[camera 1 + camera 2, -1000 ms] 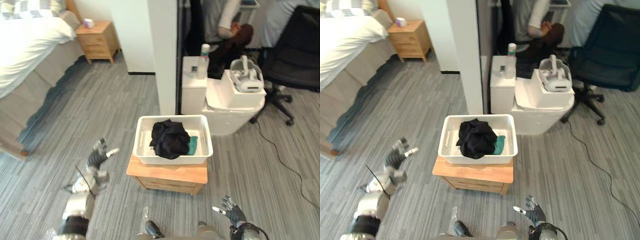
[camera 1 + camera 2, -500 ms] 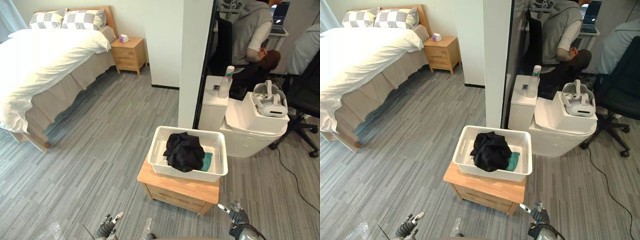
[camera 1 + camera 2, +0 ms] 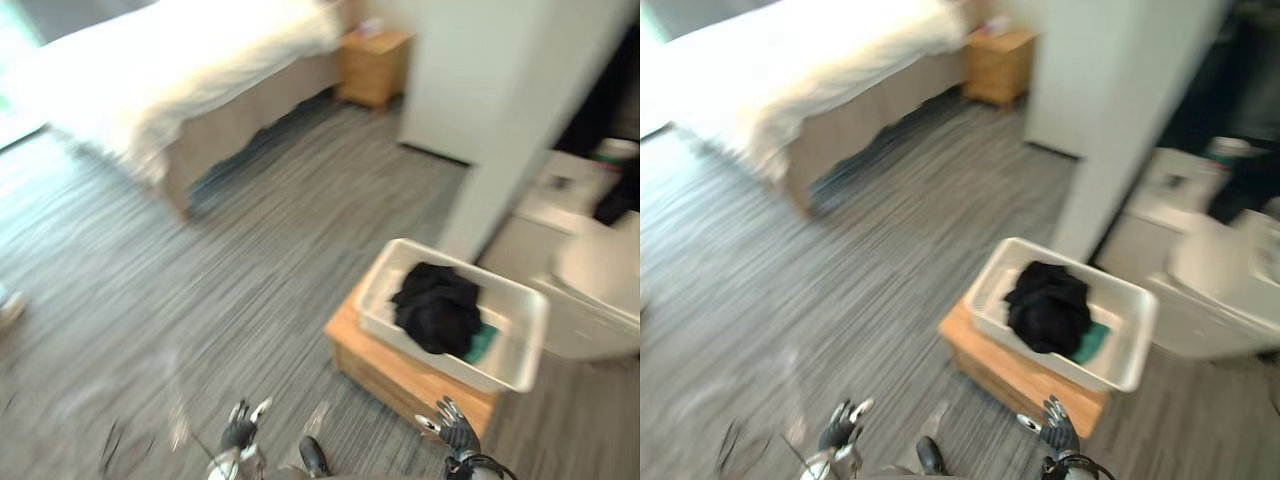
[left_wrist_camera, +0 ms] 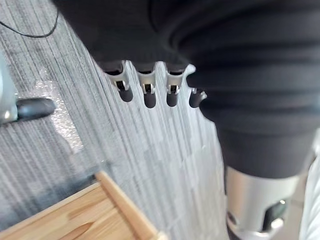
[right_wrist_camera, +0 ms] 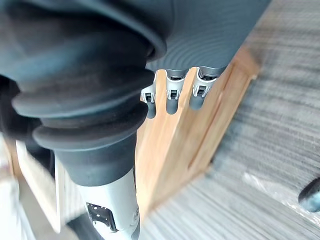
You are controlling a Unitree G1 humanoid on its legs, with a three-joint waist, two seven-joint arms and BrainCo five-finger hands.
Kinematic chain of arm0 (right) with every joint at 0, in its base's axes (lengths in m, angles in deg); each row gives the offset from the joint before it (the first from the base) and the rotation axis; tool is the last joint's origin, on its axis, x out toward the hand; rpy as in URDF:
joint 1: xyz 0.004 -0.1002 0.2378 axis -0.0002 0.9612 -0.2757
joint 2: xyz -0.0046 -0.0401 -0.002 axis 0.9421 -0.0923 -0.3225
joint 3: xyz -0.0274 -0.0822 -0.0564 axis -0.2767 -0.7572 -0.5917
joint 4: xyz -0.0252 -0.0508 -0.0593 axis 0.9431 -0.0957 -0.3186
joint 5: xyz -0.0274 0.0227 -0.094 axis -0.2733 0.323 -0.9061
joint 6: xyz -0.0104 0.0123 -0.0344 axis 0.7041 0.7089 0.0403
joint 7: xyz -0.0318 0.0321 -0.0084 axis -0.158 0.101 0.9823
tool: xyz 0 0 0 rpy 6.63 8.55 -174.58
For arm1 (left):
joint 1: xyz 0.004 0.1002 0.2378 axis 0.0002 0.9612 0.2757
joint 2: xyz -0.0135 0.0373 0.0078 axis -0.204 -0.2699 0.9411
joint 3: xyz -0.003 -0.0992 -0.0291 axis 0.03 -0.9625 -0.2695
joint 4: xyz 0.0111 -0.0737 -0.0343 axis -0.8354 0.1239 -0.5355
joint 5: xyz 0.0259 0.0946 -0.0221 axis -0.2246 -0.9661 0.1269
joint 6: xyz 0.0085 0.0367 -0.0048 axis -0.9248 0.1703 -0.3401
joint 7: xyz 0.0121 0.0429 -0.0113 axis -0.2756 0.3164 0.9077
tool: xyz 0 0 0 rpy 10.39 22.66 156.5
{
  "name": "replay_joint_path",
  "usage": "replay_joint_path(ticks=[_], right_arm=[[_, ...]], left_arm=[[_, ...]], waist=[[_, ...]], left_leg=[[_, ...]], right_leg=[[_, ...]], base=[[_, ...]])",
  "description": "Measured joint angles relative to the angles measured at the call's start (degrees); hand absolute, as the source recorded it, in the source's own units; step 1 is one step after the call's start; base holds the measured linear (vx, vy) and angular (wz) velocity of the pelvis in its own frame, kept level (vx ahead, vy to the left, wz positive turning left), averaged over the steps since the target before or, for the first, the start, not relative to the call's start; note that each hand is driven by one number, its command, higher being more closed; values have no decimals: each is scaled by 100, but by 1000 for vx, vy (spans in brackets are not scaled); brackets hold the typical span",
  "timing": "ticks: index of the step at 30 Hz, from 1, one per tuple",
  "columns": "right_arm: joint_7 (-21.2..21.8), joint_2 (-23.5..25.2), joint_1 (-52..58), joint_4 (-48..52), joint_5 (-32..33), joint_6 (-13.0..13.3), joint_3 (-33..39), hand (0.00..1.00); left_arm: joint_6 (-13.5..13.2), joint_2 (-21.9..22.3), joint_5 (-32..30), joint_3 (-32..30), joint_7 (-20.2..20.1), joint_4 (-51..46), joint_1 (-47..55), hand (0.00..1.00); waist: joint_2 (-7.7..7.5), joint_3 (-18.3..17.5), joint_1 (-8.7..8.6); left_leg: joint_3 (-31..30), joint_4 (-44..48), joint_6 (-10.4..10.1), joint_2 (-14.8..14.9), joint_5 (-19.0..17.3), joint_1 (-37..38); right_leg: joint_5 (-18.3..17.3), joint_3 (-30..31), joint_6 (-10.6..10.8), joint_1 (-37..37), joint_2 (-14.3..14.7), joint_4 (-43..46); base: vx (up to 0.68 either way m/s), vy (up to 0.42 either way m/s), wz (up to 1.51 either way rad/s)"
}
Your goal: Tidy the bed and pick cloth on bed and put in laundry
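A white laundry basket (image 3: 533, 343) stands on a low wooden stand (image 3: 395, 372) at the lower right. A black cloth (image 3: 435, 306) lies bundled in it, with a teal cloth (image 3: 483, 343) beside it. The bed (image 3: 180, 75) with its white duvet lies at the far left, a stretch of grey floor away. My left hand (image 3: 240, 434) hangs low near the bottom edge, fingers (image 4: 145, 92) straight and holding nothing. My right hand (image 3: 455, 431) hangs just in front of the stand (image 5: 205, 120), fingers (image 5: 171, 97) relaxed and empty.
A wooden nightstand (image 3: 372, 66) stands past the bed's head. A white pillar (image 3: 500, 90) rises behind the basket, with a white toilet (image 3: 590, 290) to its right. Grey striped floor (image 3: 200, 290) runs between the bed and the stand.
The whole picture has swung round, so the camera has moved; bed and basket keep their places. My left hand, raised beside the stand a second ago, now hangs low.
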Motion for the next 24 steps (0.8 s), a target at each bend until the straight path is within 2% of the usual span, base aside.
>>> replay_joint_path(ticks=[1,2,3,4,5,6,7,8,9,10,11,14,16,17,19,21,24], right_arm=[[53,-15,-51,179,15,6,6,0],[59,-102,-50,264,50,18,21,0],[72,-150,-52,314,121,61,58,0],[75,-174,10,317,199,66,45,0],[36,-170,133,363,312,60,-62,0],[11,-159,195,430,437,57,-138,0],[-9,-157,242,436,506,53,-175,0],[-99,-113,297,434,683,45,-176,0],[-176,-72,298,433,774,48,-163,0],[-234,-26,293,432,885,50,-151,0],[-251,35,246,418,928,50,-145,0],[-326,148,11,238,1033,54,-157,0],[-355,141,-184,-4,1116,65,-70,0],[-361,143,-191,-27,1136,65,-56,0],[-370,145,-108,-79,1277,60,-30,0],[-378,153,-27,-80,1307,54,50,0],[-426,157,100,-91,1310,56,88,0]], left_arm=[[108,-104,-108,3,4,39,13,0],[148,-110,-157,11,-13,53,9,0],[162,-59,-259,34,-39,70,-32,0],[161,-104,-356,75,-49,87,-34,0],[153,-184,-497,172,-173,199,-89,0],[151,-253,-566,265,-274,287,-136,0],[149,-290,-569,335,-318,343,-151,0],[140,-373,-569,515,-427,437,-254,0],[120,-423,-570,599,-489,440,-273,0],[93,-478,-570,696,-552,442,-271,0],[86,-528,-571,795,-551,455,-225,0],[86,-561,-697,854,-534,620,-129,0],[19,-456,-733,880,-554,649,-117,0],[7,-428,-732,886,-565,649,-119,0],[5,-394,-728,873,-749,650,-138,0],[-32,-365,-733,868,-819,651,-192,0],[-124,-336,-735,860,-1004,656,-288,0]], waist=[[-88,-2,25],[9,47,16],[49,106,-28],[149,162,-92],[235,210,-245],[273,236,-322],[288,255,-350],[300,263,-395],[275,249,-405],[221,225,-402],[143,221,-348],[54,120,-330],[232,90,-318],[260,82,-320],[271,70,-351],[297,48,-364],[300,16,-406]], left_leg=[[-469,-172,-54,-246,-39,71],[-727,-229,-59,-314,-34,99],[-1128,-253,-68,-351,-19,164],[-1595,-337,-132,-395,56,263],[-2064,-449,-103,-429,146,398],[-2437,-463,-48,-466,218,501],[-2667,-446,-56,-508,249,573],[-3203,-479,-72,-587,264,670],[-3466,-528,-93,-644,252,718],[-3636,-633,-107,-715,254,809],[-3817,-721,-124,-774,290,965],[-3970,-668,-127,-796,304,1026],[-3988,-666,-372,-588,287,977],[-3979,-665,-401,-532,277,957],[-3899,-661,-797,-393,233,992],[-3856,-661,-925,-296,178,1086],[-3846,-669,-953,-185,161,1119]], right_leg=[[120,115,-181,-124,-373,991],[101,352,-472,-322,-527,1637],[-163,949,-819,-736,-500,2387],[-449,1806,-742,-1275,-167,2750],[-687,2654,-555,-1711,317,2640],[-792,3150,-486,-1914,527,2389],[-830,3380,-427,-2027,628,2156],[-833,4038,-343,-2241,853,1322],[-753,4404,-250,-2351,897,839],[-515,4660,-214,-2419,881,434],[-59,4737,-218,-2416,842,69],[628,4636,-403,-2361,915,-498],[966,4572,-522,-2119,1129,-1204],[1034,4571,-563,-2063,1191,-1363],[1195,4576,-677,-1888,1323,-1711],[1210,4574,-699,-1746,1411,-1849],[1244,4561,-739,-1639,1526,-2027]], base=[[149,110,187],[130,79,185],[147,61,191],[192,42,251],[185,14,252],[173,-8,218],[262,-1,215],[278,-11,196],[263,-10,200],[143,-28,140],[218,-94,105],[195,-112,40],[161,-93,-2],[153,-97,-22],[112,-105,-22],[101,-121,-12],[43,-102,-5]])
